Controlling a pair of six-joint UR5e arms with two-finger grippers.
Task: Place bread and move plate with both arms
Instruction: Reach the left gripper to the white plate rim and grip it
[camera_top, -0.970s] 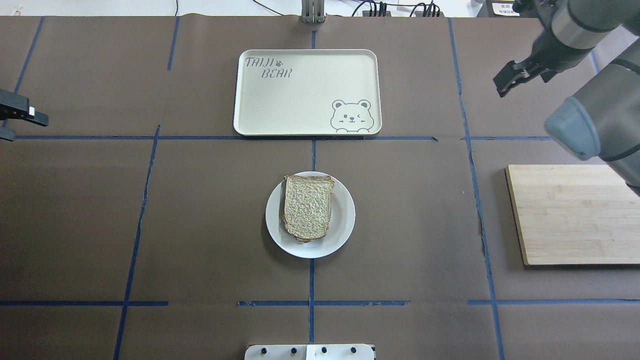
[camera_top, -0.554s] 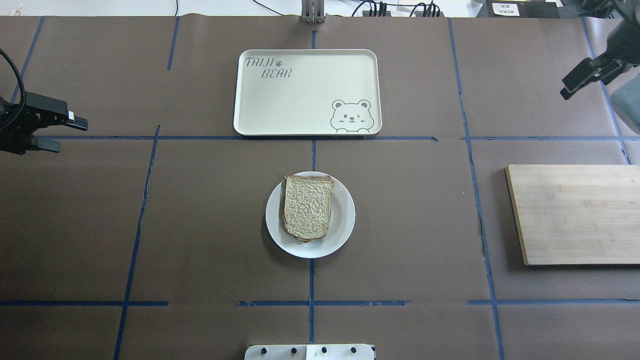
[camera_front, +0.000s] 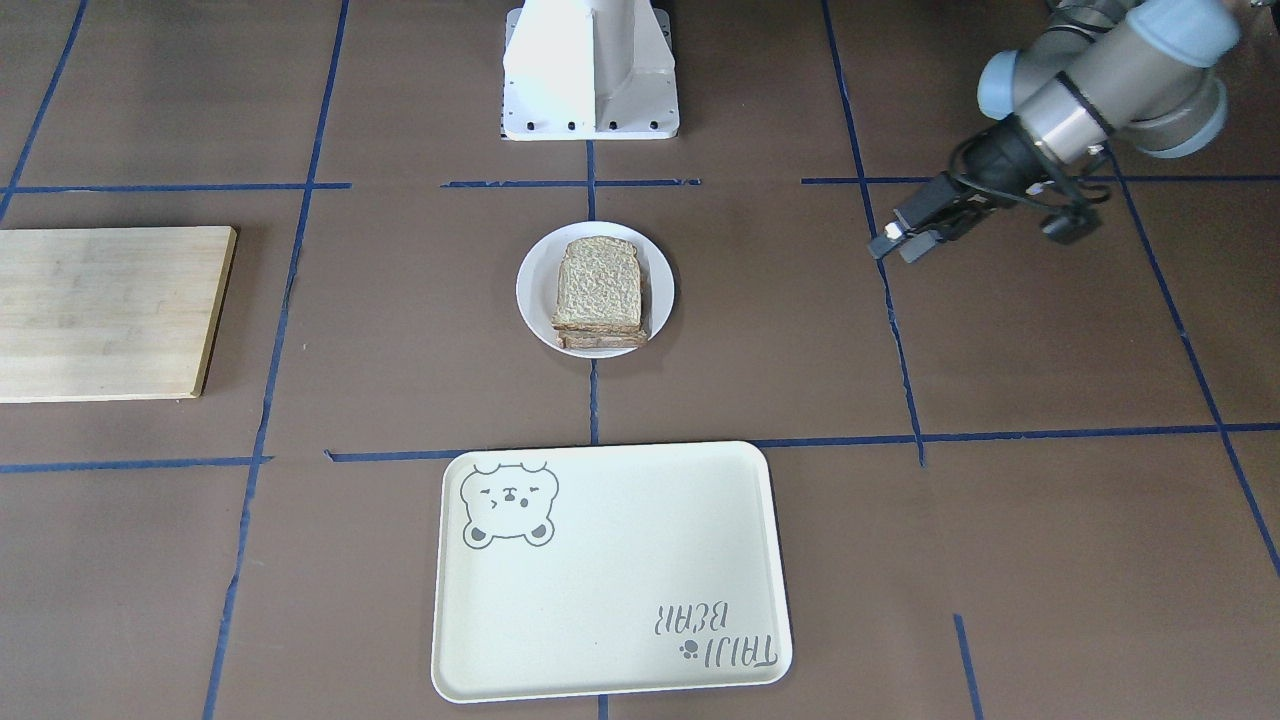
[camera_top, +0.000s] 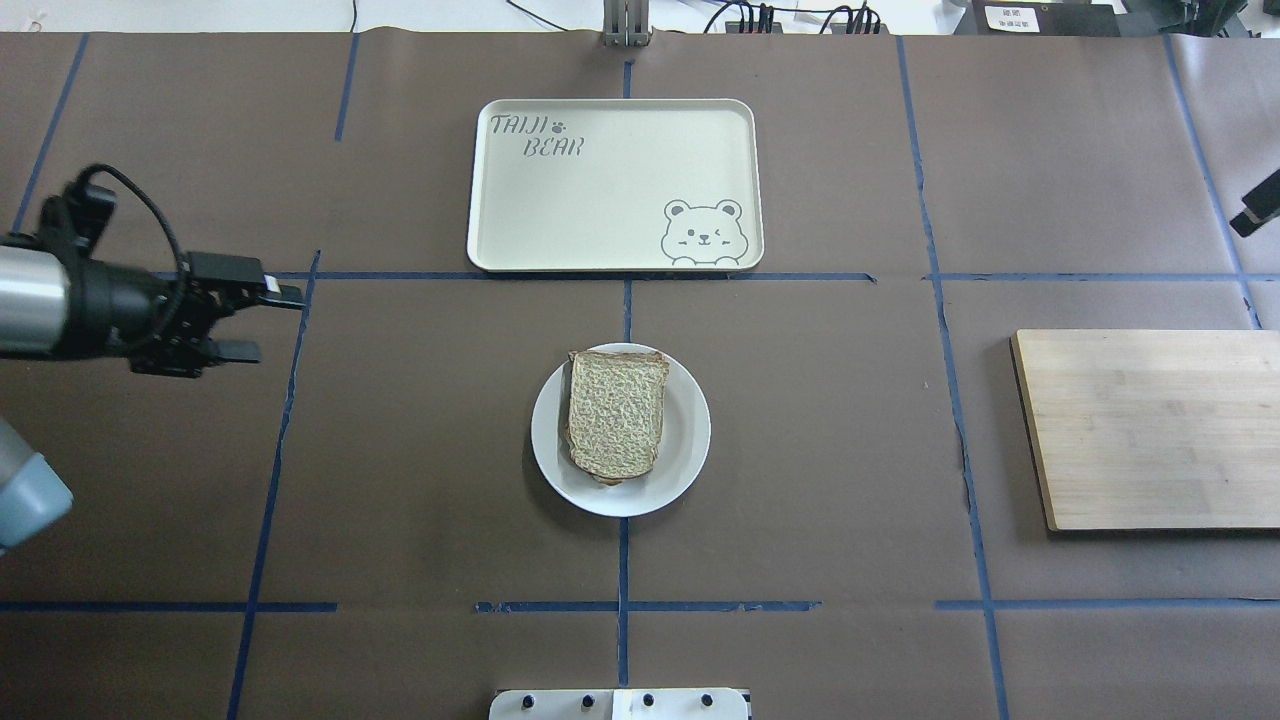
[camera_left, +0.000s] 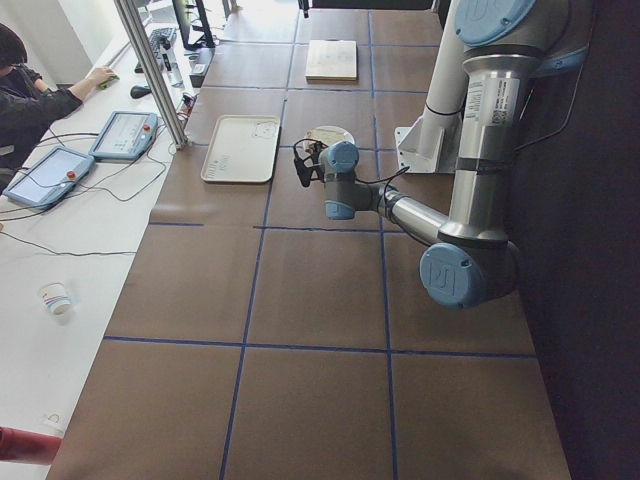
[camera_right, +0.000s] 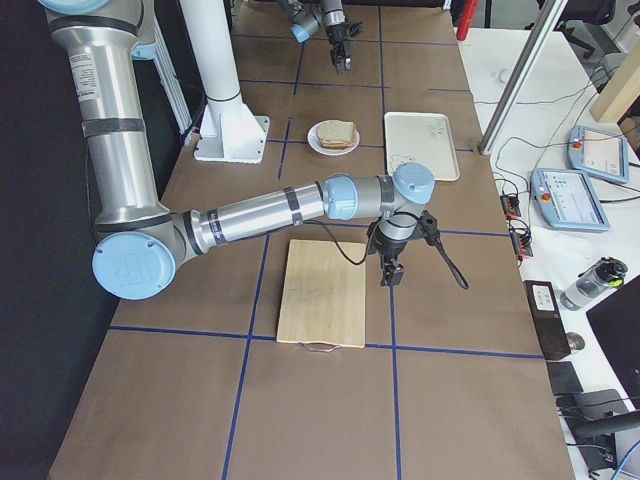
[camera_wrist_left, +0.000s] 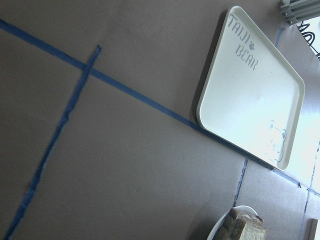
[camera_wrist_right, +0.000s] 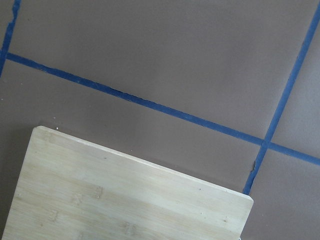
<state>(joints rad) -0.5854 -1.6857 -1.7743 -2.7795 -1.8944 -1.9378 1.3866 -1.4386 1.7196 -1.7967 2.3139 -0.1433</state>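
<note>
The grainy bread (camera_top: 618, 412) lies on top of a stack on the small white plate (camera_top: 690, 445) at the table's centre; both also show in the front view, bread (camera_front: 598, 283) on plate (camera_front: 530, 290). My left gripper (camera_top: 279, 324) is open and empty, hovering well left of the plate; it also shows in the front view (camera_front: 892, 250). Only a black sliver of my right gripper (camera_top: 1258, 210) shows at the overhead view's right edge. In the right side view it (camera_right: 391, 274) hangs beside the cutting board; it is open.
A cream tray with a bear drawing (camera_top: 615, 185) lies beyond the plate. A wooden cutting board (camera_top: 1150, 430) lies at the right. The white pedestal base (camera_front: 590, 70) stands at the robot's side. An operator (camera_left: 30, 90) sits by the far table.
My left arm has swung in from the left edge toward the plate, gripper open. My right arm has drawn back to the right, almost out of the overhead view.
</note>
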